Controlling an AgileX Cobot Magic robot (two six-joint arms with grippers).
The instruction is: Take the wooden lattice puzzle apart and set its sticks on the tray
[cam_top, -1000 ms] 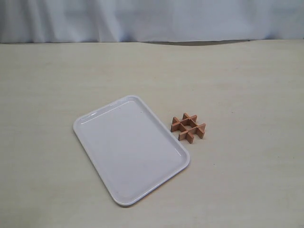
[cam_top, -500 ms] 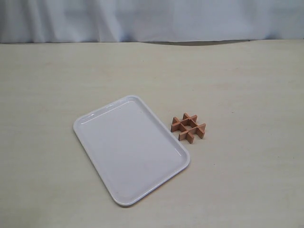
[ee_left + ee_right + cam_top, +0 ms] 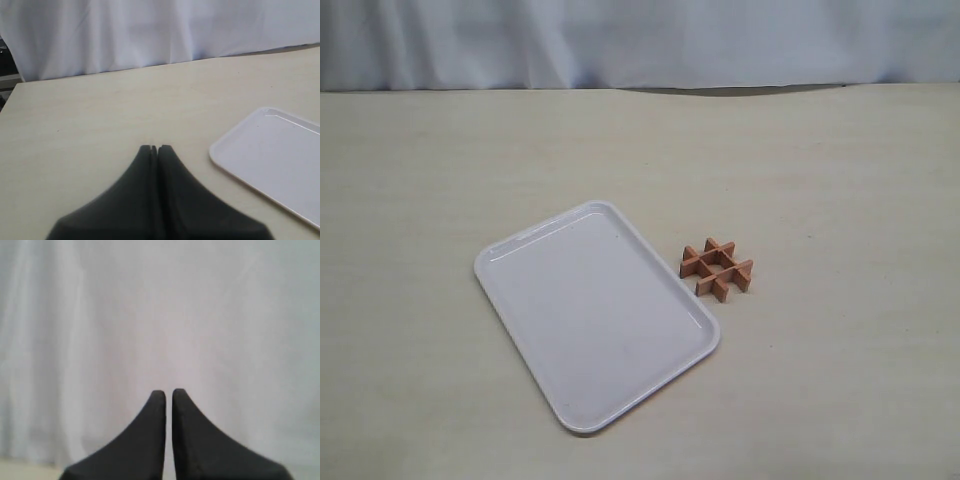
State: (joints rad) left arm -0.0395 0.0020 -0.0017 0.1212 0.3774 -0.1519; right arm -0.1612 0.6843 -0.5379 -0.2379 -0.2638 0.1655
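The wooden lattice puzzle (image 3: 717, 267) sits assembled on the table, its four reddish-brown sticks crossed like a hash sign, just right of the tray (image 3: 550, 340). The white tray lies tilted on the table with nothing on it; one corner of it (image 3: 280, 165) shows in the left wrist view. My left gripper (image 3: 157, 148) is shut with nothing in it, above bare table and short of that corner. My right gripper (image 3: 169, 392) is shut but for a thin slit, holds nothing and faces the white curtain. Neither gripper shows in the exterior view.
A white curtain (image 3: 640, 40) hangs along the far edge of the pale wooden table (image 3: 840, 180). Dark equipment (image 3: 4, 70) shows past the table's corner in the left wrist view.
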